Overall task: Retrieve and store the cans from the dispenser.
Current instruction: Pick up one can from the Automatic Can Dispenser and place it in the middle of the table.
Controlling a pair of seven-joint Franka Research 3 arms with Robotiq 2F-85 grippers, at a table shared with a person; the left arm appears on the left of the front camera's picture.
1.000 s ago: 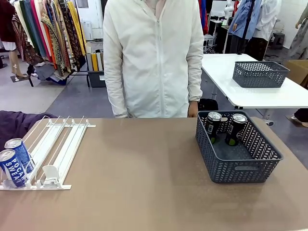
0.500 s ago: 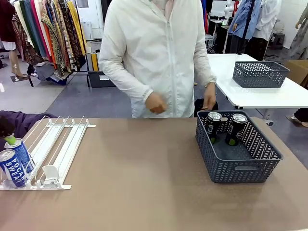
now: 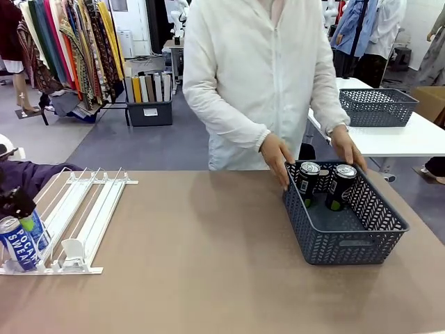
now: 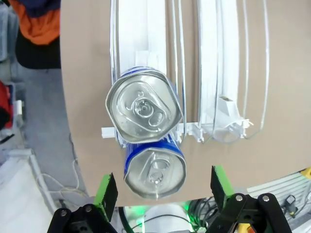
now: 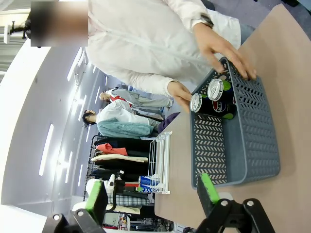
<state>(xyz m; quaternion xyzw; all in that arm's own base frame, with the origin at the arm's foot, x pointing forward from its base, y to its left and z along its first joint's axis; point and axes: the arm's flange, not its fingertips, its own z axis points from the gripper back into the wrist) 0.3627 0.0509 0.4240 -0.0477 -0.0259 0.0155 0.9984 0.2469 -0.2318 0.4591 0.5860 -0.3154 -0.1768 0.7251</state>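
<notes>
Blue cans (image 4: 144, 106) sit in the dispenser (image 4: 214, 58), left fingers (image 4: 107, 193) spread wide over them, gripping nothing. Right fingers (image 5: 208, 188) gape empty.

- Indoor test room laid out like a clothing shop.
- Rail of hanging garments (image 3: 73, 42) stands at far left.
- Bin of upright folders (image 3: 149, 104) sits on the grey floor (image 3: 104, 147).
- Plain white worktop (image 3: 417, 142) stands behind.

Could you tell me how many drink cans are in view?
4: two blue cans at the dispenser's near end, two black cans in the grey basket. The basket wall could hide more.
</notes>
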